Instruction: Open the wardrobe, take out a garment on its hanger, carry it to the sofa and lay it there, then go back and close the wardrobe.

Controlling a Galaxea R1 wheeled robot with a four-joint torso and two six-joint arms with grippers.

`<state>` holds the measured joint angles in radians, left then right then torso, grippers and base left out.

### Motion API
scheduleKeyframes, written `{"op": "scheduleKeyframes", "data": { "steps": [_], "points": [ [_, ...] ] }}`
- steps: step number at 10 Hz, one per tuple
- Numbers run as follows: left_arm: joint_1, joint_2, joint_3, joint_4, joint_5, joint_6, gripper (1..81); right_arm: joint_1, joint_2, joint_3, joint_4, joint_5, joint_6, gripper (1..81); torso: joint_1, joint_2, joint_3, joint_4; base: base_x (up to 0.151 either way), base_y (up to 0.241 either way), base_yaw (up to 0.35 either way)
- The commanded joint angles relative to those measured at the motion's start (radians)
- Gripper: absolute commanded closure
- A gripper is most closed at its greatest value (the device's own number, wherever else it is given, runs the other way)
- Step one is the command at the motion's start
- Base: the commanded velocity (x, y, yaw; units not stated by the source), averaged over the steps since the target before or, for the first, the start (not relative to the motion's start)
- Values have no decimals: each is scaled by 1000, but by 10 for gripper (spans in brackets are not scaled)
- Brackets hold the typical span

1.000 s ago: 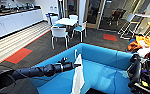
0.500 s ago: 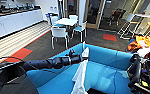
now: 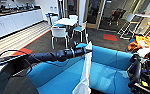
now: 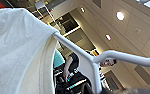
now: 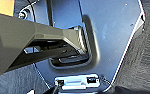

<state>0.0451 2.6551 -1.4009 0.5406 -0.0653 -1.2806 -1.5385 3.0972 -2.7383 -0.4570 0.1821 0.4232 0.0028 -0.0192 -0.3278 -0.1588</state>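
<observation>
My left arm reaches out over the bright blue sofa. At its tip the left gripper is shut on the hanger, and the white garment hangs straight down from it above the seat. In the left wrist view the slim white hanger runs out of the garment's shoulder, with its thin hook curving away. My right arm is folded close to my body at the right. The right wrist view does not show how that gripper stands.
Behind the sofa stand a white table and white chairs. White kitchen cupboards line the left wall. Orange cloth lies at the right. A person sits in the background of the left wrist view.
My left arm has carried the hanging garment a little further right, over the sofa seat. The right arm has not moved.
</observation>
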Motion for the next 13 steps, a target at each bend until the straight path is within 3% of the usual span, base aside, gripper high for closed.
{"op": "scheduleKeyframes", "data": {
  "steps": [1, 7, 13],
  "points": [
    [-141, 74, -84, 21, -34, -13, 811, 5, 4, 0, 3, -58, -1, 10, 0, 0, 0, 0, 0, 0, 0],
    [-35, 145, -335, 85, -24, -9, 811, 2, 4, 0, 3, -58, -1, 10, 0, 0, 0, 0, 0, 0, 0],
    [74, 11, -360, 232, 10, -9, 811, 5, 4, 0, 3, -58, 0, 10, 0, 0, 0, 0, 0, 0, 0]
  ]
}}
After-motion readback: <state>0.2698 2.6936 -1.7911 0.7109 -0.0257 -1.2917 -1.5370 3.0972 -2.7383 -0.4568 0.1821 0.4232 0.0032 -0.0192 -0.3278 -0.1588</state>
